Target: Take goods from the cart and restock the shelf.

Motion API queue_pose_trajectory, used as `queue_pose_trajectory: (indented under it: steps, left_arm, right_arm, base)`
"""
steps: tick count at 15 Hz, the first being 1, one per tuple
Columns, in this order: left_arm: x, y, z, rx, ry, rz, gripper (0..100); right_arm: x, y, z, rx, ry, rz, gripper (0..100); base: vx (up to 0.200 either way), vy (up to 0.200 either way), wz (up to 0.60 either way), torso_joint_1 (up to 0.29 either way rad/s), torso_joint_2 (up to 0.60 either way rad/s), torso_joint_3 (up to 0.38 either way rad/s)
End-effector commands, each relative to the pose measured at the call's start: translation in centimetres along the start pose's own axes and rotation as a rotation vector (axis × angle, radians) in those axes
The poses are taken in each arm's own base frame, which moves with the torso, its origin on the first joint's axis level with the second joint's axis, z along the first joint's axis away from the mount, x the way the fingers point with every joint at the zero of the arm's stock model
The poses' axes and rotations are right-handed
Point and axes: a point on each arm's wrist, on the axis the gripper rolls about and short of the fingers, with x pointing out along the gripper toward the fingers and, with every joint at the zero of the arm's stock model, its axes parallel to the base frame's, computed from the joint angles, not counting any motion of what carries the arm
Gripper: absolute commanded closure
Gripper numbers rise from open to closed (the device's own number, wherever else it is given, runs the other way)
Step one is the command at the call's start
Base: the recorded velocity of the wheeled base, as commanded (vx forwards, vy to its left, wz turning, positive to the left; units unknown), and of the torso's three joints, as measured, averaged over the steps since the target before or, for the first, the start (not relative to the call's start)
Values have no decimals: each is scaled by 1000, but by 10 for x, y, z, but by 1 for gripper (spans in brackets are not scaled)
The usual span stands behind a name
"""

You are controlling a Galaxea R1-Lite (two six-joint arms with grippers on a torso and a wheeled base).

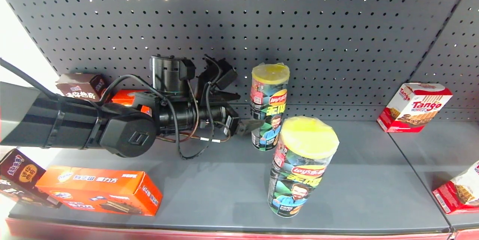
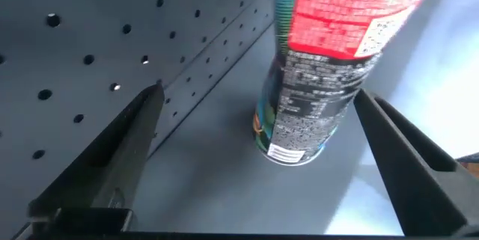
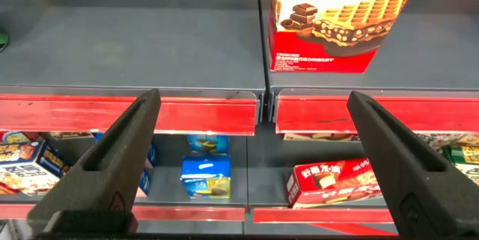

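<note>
Currently the left tool (image 1: 244,111) hangs over the grey shelf (image 1: 209,184), close to the pegboard back wall (image 1: 239,26), with its fingers spread apart. The rear chip can (image 1: 270,105) stands upright just in front of those fingers; in the left wrist view the can (image 2: 310,98) sits between the two tips (image 2: 153,102), and I cannot tell whether either touches it. A second chip can (image 1: 301,165) stands upright nearer the shelf's front edge, apart from the first. An orange box (image 1: 99,189) lies flat at the front left, and a red wafer box (image 1: 413,107) leans at the back right. The right tool (image 3: 253,99) is also spread apart, facing lower shelves below another wafer box (image 3: 329,19).
</note>
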Motion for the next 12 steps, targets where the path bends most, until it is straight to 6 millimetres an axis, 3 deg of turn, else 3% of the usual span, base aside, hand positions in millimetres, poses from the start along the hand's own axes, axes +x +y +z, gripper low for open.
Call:
queue_pose_trajectory:
  steps: [1, 12]
  left_arm:
    - [1, 3, 1, 3, -2, 25, 0]
    - [-2, 12, -2, 0, 14, 85, 0]
  right_arm:
    - [0, 0, 0, -2, 2, 0, 0]
    - [0, 0, 0, 0, 2, 0, 0]
  base:
    - [0, 0, 0, 0, 0, 0]
    - [0, 0, 0, 0, 0, 0]
